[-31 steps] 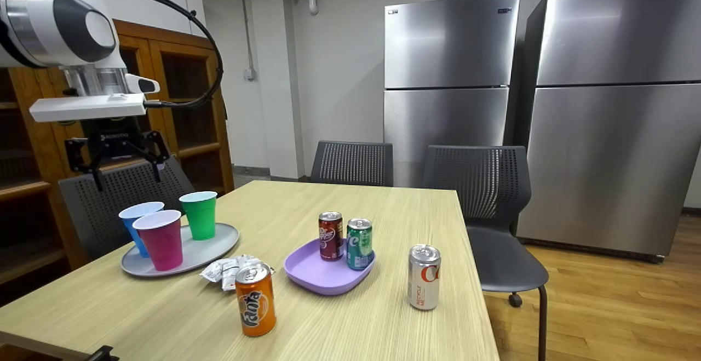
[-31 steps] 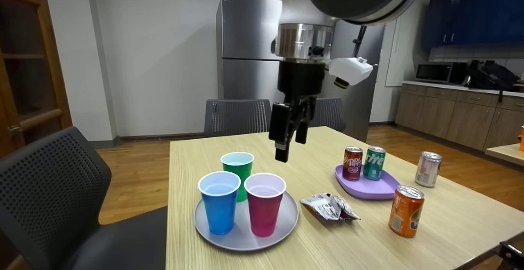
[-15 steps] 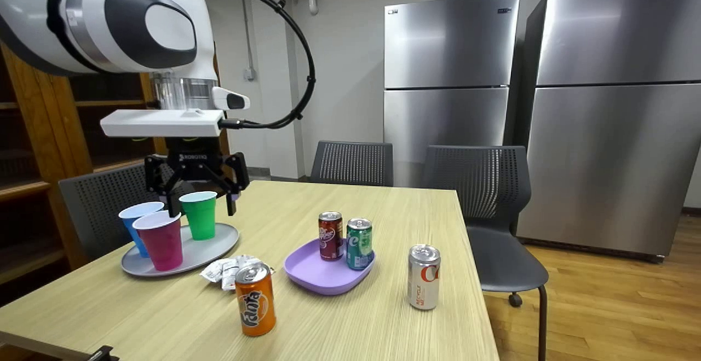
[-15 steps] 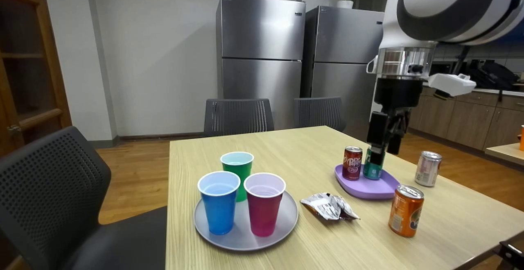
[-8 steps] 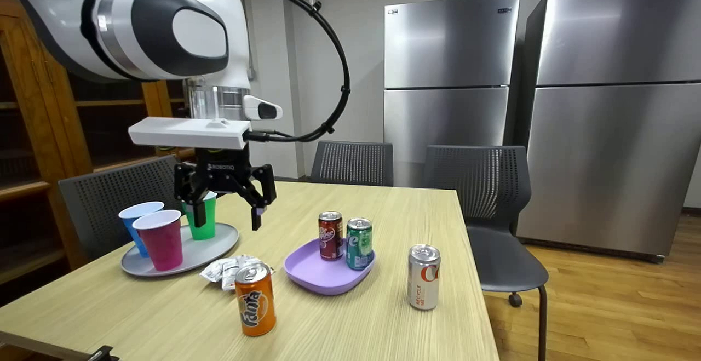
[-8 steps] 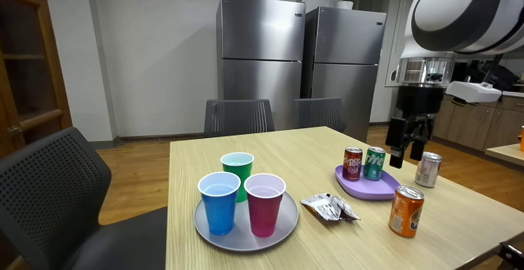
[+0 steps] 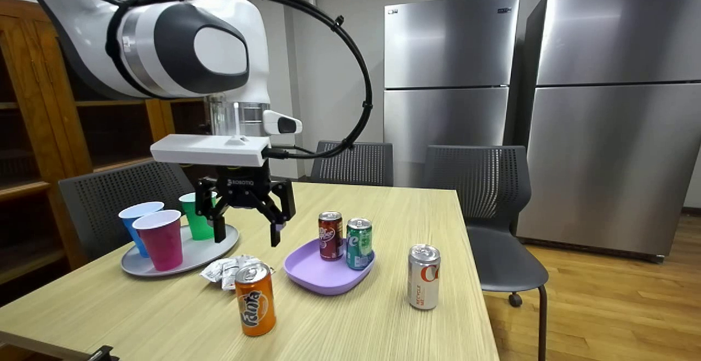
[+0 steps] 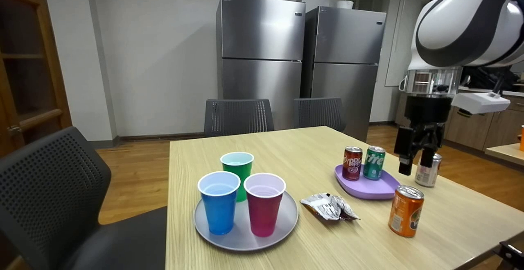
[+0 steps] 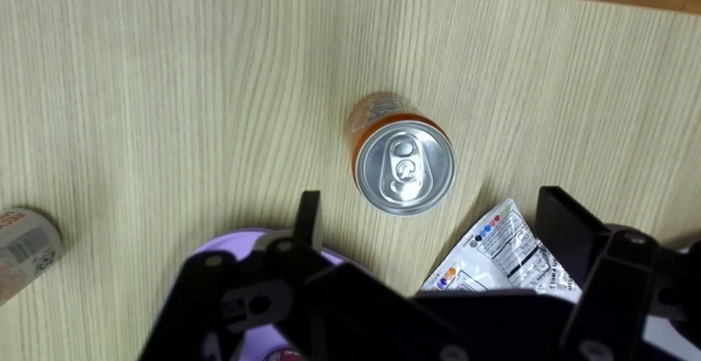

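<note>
My gripper (image 7: 247, 235) is open with nothing between its fingers, up in the air above the table. It also shows in an exterior view (image 8: 416, 165) and in the wrist view (image 9: 431, 207). An orange Fanta can (image 7: 256, 301) stands upright below it, its silver top (image 9: 405, 166) just ahead of the fingertips in the wrist view. A crumpled silver packet (image 8: 329, 206) lies beside the can and shows partly between the fingers (image 9: 509, 251). A purple plate (image 7: 312, 279) holds a Dr Pepper can (image 7: 331, 238) and a green Sprite can (image 7: 359, 245). A finger partly hides this plate in the wrist view.
A grey plate (image 8: 229, 243) holds a blue cup (image 8: 220, 208), a magenta cup (image 8: 264, 210) and a green cup (image 8: 245, 171). A silver Coke can (image 7: 424, 279) stands near the table edge. Dark chairs (image 7: 476, 185) surround the table; refrigerators (image 7: 449, 76) stand behind.
The arm has moved right and downward in an exterior view, from above the cups toward the Fanta can and packet. The gripper has stayed open. The objects on the table have not moved.
</note>
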Motion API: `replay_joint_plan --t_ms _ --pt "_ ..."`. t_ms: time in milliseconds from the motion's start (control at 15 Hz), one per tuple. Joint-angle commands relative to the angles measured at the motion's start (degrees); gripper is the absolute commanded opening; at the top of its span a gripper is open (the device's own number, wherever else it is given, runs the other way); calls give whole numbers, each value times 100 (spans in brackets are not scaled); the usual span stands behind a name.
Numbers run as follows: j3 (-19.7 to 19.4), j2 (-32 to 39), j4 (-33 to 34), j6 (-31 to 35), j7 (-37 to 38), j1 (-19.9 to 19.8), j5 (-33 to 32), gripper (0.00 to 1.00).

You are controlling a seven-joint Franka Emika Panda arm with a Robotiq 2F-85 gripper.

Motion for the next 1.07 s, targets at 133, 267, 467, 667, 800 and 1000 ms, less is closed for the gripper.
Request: replay_joint_plan --t_ms 133,267,467,667,800,1000 --pt "103 499 3 490 336 -120 -140 100" --pt "118 657 3 579 393 -113 -137 100" --pt "136 861 4 687 480 -106 -135 100" --pt "162 1023 5 765 553 -90 -119 100" --pt "178 1110 5 797 589 -87 -121 100" --pt "211 1197 6 821 632 -82 -121 100"
